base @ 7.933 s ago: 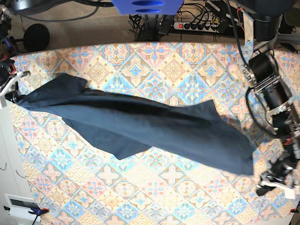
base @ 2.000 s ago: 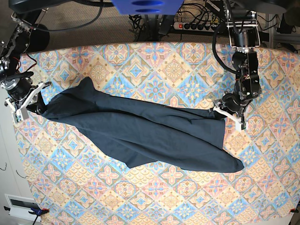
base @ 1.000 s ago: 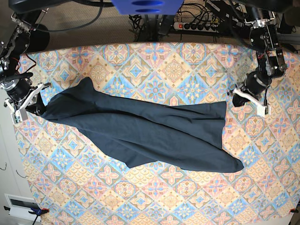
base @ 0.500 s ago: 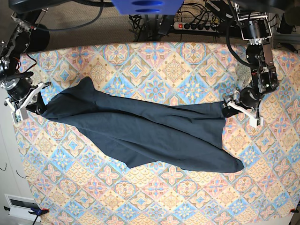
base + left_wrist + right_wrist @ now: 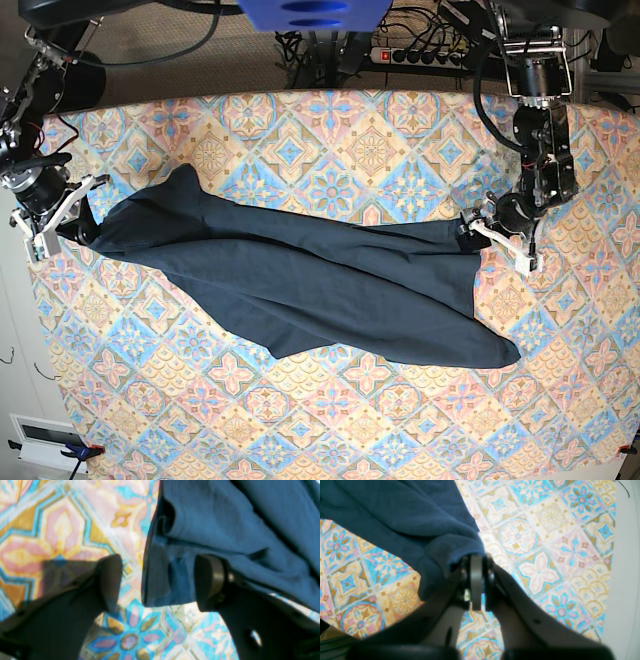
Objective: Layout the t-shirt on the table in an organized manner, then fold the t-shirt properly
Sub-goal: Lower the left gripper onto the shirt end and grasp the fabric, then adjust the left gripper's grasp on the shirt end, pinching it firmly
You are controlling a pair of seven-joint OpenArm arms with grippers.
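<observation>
Stretched long and rumpled across the table (image 5: 330,130), the t-shirt (image 5: 300,275) sits slanted from one side to the other, probably pulled out lengthwise so it can get flattened before any folding. Pinned at one end by the right gripper (image 5: 477,580), clamped tight on a bunched bit of fabric as an anchor. Over at the other end, left gripper (image 5: 157,580) gaping wide around a hem corner, holding nothing yet, looks lined up to pinch it.

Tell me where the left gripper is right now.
In the base view the left gripper is at the right of the table, at the shirt's upper right corner. The wrist view shows its open fingers straddling that corner's edge.
</observation>
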